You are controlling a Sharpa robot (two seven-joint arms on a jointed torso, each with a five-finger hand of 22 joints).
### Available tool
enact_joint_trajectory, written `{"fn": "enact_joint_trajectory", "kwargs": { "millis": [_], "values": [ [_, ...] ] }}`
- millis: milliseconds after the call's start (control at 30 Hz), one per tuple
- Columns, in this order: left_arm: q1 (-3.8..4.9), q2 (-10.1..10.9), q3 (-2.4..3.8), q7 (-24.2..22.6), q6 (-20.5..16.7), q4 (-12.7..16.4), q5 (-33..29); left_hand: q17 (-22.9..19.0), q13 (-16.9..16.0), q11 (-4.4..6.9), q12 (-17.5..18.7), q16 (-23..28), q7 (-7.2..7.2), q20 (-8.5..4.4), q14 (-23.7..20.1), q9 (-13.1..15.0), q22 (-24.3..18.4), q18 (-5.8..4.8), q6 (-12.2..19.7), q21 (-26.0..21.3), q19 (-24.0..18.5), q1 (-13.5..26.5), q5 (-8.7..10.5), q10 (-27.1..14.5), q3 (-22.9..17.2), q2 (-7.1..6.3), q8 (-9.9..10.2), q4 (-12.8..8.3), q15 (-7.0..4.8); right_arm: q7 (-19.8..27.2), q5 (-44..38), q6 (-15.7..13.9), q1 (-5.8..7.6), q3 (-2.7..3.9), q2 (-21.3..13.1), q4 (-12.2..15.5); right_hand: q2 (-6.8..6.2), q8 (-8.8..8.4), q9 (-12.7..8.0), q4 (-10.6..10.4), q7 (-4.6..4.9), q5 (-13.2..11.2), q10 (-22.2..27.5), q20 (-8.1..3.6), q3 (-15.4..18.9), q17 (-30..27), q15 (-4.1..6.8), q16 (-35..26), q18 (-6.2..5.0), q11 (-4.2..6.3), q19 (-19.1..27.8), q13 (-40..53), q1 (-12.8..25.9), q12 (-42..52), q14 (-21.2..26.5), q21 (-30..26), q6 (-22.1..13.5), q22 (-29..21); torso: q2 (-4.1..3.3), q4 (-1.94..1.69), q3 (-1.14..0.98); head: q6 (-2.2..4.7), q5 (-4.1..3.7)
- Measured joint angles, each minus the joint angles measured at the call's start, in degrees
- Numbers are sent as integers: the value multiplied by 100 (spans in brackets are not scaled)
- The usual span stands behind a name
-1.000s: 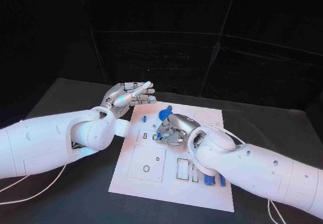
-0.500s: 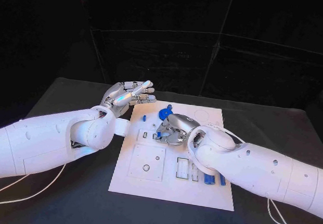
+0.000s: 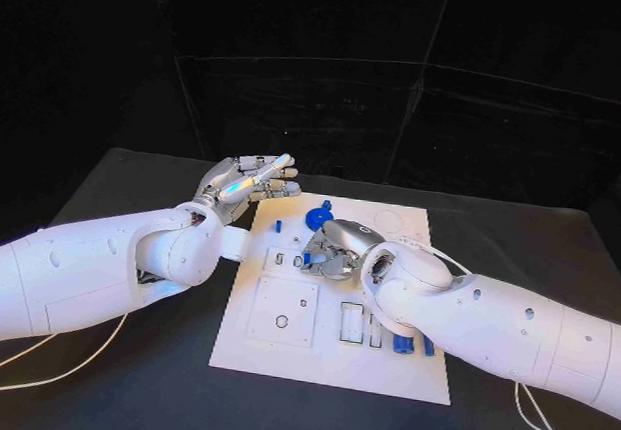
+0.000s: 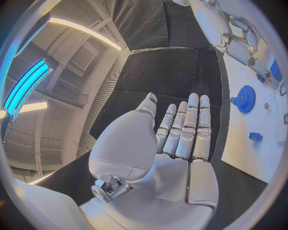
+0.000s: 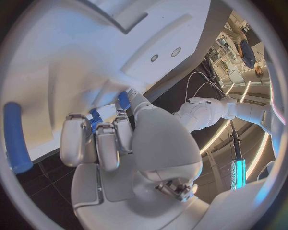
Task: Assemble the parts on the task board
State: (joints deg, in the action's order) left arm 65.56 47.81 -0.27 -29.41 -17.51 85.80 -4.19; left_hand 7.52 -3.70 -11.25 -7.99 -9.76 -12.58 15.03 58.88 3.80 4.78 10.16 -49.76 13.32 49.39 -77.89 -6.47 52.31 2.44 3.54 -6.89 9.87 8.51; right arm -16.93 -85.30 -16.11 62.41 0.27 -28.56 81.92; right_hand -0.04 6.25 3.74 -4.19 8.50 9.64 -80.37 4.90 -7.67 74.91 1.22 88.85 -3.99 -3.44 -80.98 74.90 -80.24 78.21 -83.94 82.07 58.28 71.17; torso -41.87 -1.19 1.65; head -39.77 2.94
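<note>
**Right hand pinches a blue part over the board; left hand spread and holding nothing**

The right hand [image 3: 337, 249] sits over the middle of the task board [image 3: 331, 367], fingers curled down around a small blue part [image 5: 95, 120]; the right wrist view shows that part pinched between the fingertips, just above the white plate. A second bit of blue [image 5: 123, 99] shows beside the thumb there; whether it is the same piece cannot be told.

The left hand [image 3: 244, 182] hangs over the black worktop [image 3: 124, 381] at the board's 11 o'clock corner, fingers straight and apart, palm bare, touching nothing.

On the board, a blue gear [image 3: 317, 217] stands at 12 o'clock from the right hand. A small blue block [image 3: 276, 226] lies at its 10 o'clock. Long blue pieces [image 3: 412, 345] lie at 5 o'clock, beside the right forearm.

No writing or label on the board can be read.
</note>
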Motion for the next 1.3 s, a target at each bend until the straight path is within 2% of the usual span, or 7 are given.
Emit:
{"fn": "enact_joint_trajectory", "kwargs": {
  "millis": [433, 533, 733, 900, 1100, 1167, 1300],
  "values": [
    [0, 1, 0, 0, 0, -4, 0, 2, 0, 0, 13, 20, 0, 0, 0, 0, -1, 0, 0, 0, 0, 0, 0, 0, 0, 0, 0, 0, 0, -63, -56, -12, 0, -3, 10, 1, -169, -64, 12, -86, 36, -64, 34, 43, 87, 0, -41, 0, 0, -35, 0, 4, 159, -18, 0, 0, -157, -6, -1, 0, 0, -8, 3],
    [0, 0, 0, 0, 0, -5, 0, 5, 0, 0, 24, 27, 0, 0, 0, 0, -6, 0, 0, 0, 0, 0, 0, 0, 0, 0, 0, 0, 0, -71, -62, -19, -1, -4, 11, 5, -201, -95, 12, -90, 69, -64, 54, 43, 129, 0, -52, 0, 0, -55, 0, 4, 190, -18, -11, 0, -204, -12, -2, 0, -1, -8, 3],
    [0, -2, 0, 1, 1, -9, 0, 4, 0, 0, 24, 27, 0, 0, 0, 0, -5, 0, 0, 0, 0, 0, 0, 0, 0, 0, 0, 0, 0, -88, -68, -65, -10, -11, 12, 8, -312, -167, 5, -179, 97, -64, 131, 63, 283, 0, -84, 0, 0, -107, 21, 4, 302, -130, -1, -22, -448, -21, -2, 0, -3, -8, -2],
    [0, -4, 0, 1, 1, -16, 0, 4, 0, 0, 24, 27, 0, 0, 0, 0, -5, 0, 0, 0, 0, 0, 0, 0, 0, 0, 0, 0, 0, -102, -70, -196, -45, -27, -4, 52, -343, -198, 8, -256, 148, -64, 301, 103, 403, -1, -123, 0, 0, -136, 21, -63, 333, -286, 1, -22, -581, -28, -2, 0, -3, -4, -4],
    [0, -8, 0, 2, 2, -29, 0, 5, 0, 3, 24, 27, -7, -6, 0, 0, -6, 0, -17, 0, 6, -15, 0, 3, 2, 15, 23, -2, 0, -68, -72, -461, -68, -29, -86, 209, -365, -198, 8, -288, 145, -64, 321, 103, 467, -1, -123, 0, 0, -157, 21, -102, 355, -300, 0, -22, -662, -27, -2, -1, -6, -1, -5],
    [-1, -7, 0, 6, 4, -40, 1, 29, -6, 72, 6, 27, -9, -28, 88, 10, -14, 0, -184, 0, 97, -52, 0, 184, 24, 52, -8, -24, -38, -16, -72, -587, -71, -28, -170, 333, -374, -198, 8, -272, 155, -64, 321, 103, 483, -1, -123, 0, 0, -157, 21, -102, 346, -300, 0, -22, -673, -27, -2, -2, -7, 0, -5],
    [-1, 9, -1, 42, 17, -60, 59, 183, -11, 217, -40, -158, 97, -216, 689, 21, 53, 0, -509, 191, 558, -52, 0, 571, 40, 52, -72, -40, -228, 265, 11, -801, -72, -23, -462, 647, -455, -228, 8, -271, 192, -64, 342, 125, 529, -1, -164, 0, 0, -178, 43, -133, 265, -300, -1, -25, -836, -63, 0, -4, -8, 10, -3]
  ]
}}
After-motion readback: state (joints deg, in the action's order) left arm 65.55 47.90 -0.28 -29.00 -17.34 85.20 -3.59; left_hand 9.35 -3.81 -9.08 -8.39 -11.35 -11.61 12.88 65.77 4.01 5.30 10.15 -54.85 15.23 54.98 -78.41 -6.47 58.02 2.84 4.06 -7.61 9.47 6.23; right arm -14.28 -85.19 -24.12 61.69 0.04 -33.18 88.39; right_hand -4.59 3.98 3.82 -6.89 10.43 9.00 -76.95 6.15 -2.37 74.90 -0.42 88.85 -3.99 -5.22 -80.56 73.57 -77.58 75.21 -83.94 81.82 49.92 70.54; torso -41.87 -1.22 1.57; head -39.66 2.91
